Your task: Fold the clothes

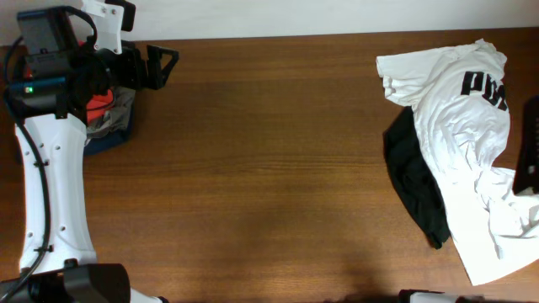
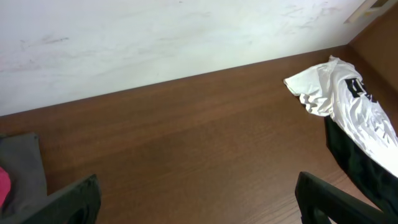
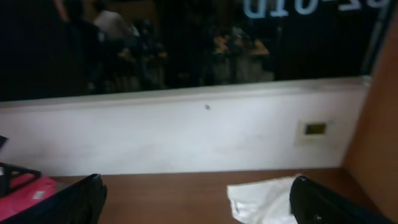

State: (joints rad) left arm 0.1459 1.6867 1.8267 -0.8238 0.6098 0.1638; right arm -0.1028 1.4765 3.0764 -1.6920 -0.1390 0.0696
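Overhead, my left fingers (image 1: 165,55) hang spread and empty at the upper left of the frame, beside a heap of grey and red clothes (image 1: 109,114). The white shirt (image 1: 472,143) lies crumpled at the right edge, lapping over a black garment (image 1: 414,189) that pokes out on its left side. The shirt's long axis runs from the upper right of the frame down to the lower right corner, a little slanted. Its black print sits near the upper end, so I judge the chest points to the top and the hem to the bottom. Nothing is flattened or folded, so I reckon I'm at the very start, about to fetch the first piece. My right fingers don't show here.

Left wrist view: the left fingers (image 2: 78,202) stand wide apart over bare table (image 2: 186,143), gripping nothing. The white shirt (image 2: 345,102) is well apart, at the right of the frame.

Right wrist view: my right fingers (image 3: 78,202) sit released in the lower corners, nothing between them. A bit of the white shirt (image 3: 264,199) shows near the bottom edge. The next move, as I judge it, calls for this arm to dip, pinch an edge of the shirt and drag it clear of the black garment onto bare table.
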